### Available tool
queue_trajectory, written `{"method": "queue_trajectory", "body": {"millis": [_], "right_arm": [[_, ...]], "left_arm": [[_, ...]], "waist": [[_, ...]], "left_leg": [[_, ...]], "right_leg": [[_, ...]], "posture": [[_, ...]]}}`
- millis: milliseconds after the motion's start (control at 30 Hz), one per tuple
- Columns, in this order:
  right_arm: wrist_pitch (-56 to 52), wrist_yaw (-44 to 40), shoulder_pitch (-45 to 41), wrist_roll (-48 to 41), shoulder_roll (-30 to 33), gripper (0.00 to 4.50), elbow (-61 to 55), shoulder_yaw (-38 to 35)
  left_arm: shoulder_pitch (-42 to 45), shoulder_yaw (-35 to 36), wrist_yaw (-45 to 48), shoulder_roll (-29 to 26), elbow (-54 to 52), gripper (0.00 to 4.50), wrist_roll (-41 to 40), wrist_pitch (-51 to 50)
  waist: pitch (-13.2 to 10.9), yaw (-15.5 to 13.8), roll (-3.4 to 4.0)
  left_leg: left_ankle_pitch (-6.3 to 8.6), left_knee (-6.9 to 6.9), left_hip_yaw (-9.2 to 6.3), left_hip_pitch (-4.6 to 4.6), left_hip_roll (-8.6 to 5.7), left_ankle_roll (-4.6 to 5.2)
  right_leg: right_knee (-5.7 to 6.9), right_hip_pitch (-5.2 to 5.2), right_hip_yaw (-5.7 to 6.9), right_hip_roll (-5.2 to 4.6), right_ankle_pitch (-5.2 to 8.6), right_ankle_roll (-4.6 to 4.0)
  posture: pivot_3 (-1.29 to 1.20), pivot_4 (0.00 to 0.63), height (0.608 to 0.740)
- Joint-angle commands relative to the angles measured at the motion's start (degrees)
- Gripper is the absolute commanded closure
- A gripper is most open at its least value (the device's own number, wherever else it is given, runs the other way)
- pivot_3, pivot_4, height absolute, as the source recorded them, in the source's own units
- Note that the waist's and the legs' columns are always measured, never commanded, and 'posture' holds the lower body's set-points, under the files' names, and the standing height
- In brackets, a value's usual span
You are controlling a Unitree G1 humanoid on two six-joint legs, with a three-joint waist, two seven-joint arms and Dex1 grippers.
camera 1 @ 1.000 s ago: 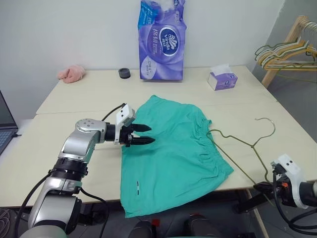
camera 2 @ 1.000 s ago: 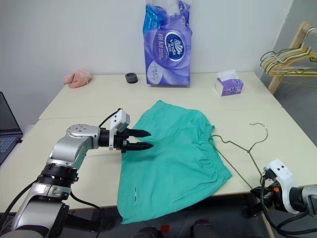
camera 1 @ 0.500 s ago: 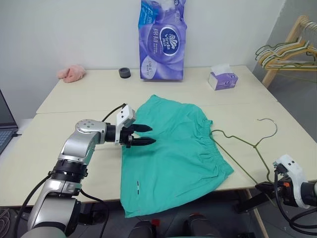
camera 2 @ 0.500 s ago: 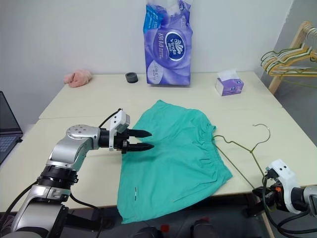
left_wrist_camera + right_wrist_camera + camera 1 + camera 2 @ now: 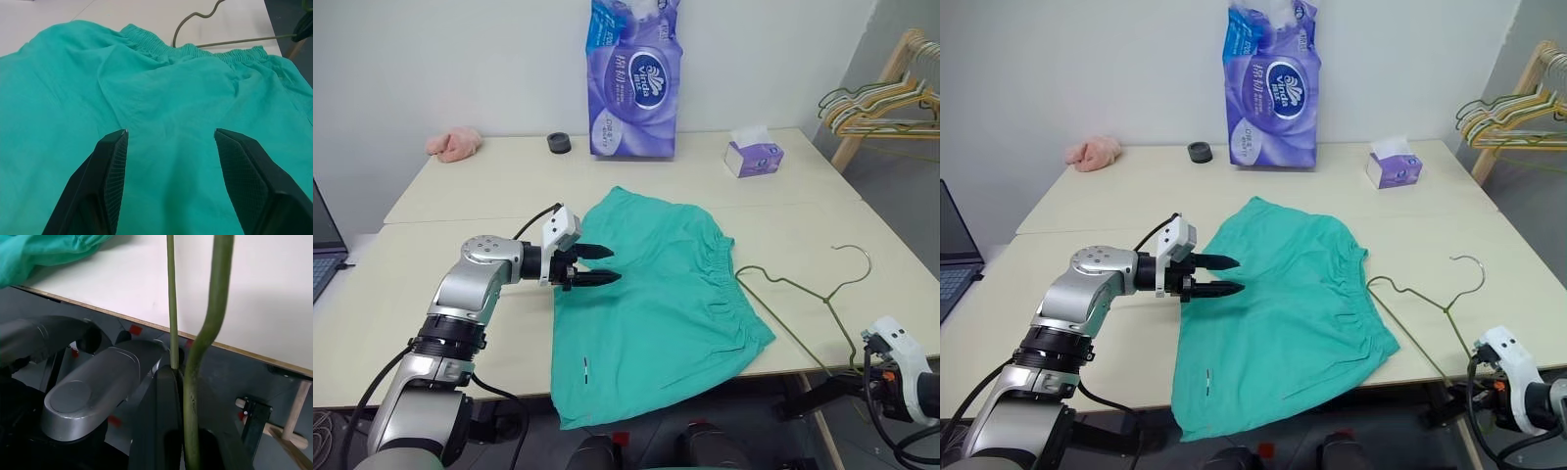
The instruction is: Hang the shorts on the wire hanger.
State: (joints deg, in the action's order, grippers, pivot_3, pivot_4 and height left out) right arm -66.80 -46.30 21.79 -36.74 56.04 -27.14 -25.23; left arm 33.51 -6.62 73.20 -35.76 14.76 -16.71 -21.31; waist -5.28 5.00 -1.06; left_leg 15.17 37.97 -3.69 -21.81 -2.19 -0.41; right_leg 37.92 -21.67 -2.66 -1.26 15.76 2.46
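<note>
Your left gripper (image 5: 609,265) has its two black fingers (image 5: 110,171) spread apart with nothing between them; they hover over the left edge of the shorts (image 5: 656,304), pointing toward the waistband. Your right gripper (image 5: 178,374) is clamped tight on the wire hanger (image 5: 803,299), pinching the thin olive-green wire just past the near edge of the table (image 5: 460,196); both runs of wire rise from the closed fingers up over the table top.

Take the shorts as your landmark. They lie flat and spread on the table, teal-green, with the gathered elastic waistband along their right side and the near leg's side hanging slightly over the near table edge. A tiny white mark (image 5: 584,367) sits near the hem at their lower left. The wire hanger lies to the right of the shorts, its nearest bend just beside the waistband, its hook (image 5: 855,257) curling further right, well clear of the fabric.

Behind the shorts stands a tall purple tissue pack (image 5: 634,78). To its left are a small dark roll (image 5: 559,144) and, further left, a pink cloth (image 5: 455,145). Behind and to the right of the shorts sits a small purple tissue box (image 5: 752,155). Far right, off the table, a bunch of pale hangers (image 5: 881,103) hangs on a wooden rack.
</note>
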Motion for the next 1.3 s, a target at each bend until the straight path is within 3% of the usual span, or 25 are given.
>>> {"method": "queue_trajectory", "body": {"millis": [33, 500, 900, 1133, 1300], "right_arm": [[-0.33, -1.54, -1.34, -2.52, 0.66, 4.50, -3.13, -1.16], [-0.60, -3.41, -5.15, -3.37, 3.96, 4.50, -2.19, 2.33], [-6.86, 1.20, -24.05, -2.64, -1.60, 4.50, 10.75, 14.57], [-14.11, 0.01, -29.80, -5.89, -1.79, 4.50, 14.59, 16.82], [-19.58, 3.50, -38.42, -6.29, -7.74, 4.50, 19.56, 16.25]], "left_arm": [[1.20, 0.96, 0.01, -0.03, 0.21, 1.53, -0.27, 1.34], [0.12, 1.40, -1.27, -0.40, -1.07, 1.53, -0.49, 0.97], [1.88, 2.16, -2.71, 0.34, 0.09, 1.53, -0.69, 1.21], [3.31, 3.64, -5.31, 0.90, 1.65, 1.53, -0.56, 1.84], [3.38, 4.09, -5.59, 0.81, 1.57, 1.53, -0.67, 1.61]], "waist": [[-0.02, 0.00, 0.01], [-0.38, -0.13, -0.03], [-0.43, -0.08, -0.01], [-0.43, -0.24, 0.00], [-0.42, 0.05, 0.01]], "left_leg": [[0.00, 0.00, 0.00, 0.00, 0.01, 0.00], [0.01, -0.03, -0.04, -0.07, 0.00, 0.00], [0.00, 0.00, -0.01, -0.06, 0.00, 0.00], [0.01, -0.03, -0.09, -0.12, -0.01, 0.00], [0.00, 0.00, -0.04, -0.08, -0.01, 0.01]], "right_leg": [[0.00, 0.00, 0.00, 0.00, 0.00, 0.00], [-0.04, -0.04, 0.04, -0.01, 0.00, 0.00], [0.01, -0.08, 0.01, -0.02, -0.01, -0.01], [0.04, -0.11, 0.08, -0.05, -0.03, -0.04], [0.07, -0.11, 0.03, -0.05, -0.07, -0.08]], "posture": [[-0.18, 0.078, 0.740], [-0.16, 0.078, 0.740], [-0.16, 0.070, 0.740], [-0.14, 0.063, 0.740], [-0.13, 0.061, 0.740]]}}
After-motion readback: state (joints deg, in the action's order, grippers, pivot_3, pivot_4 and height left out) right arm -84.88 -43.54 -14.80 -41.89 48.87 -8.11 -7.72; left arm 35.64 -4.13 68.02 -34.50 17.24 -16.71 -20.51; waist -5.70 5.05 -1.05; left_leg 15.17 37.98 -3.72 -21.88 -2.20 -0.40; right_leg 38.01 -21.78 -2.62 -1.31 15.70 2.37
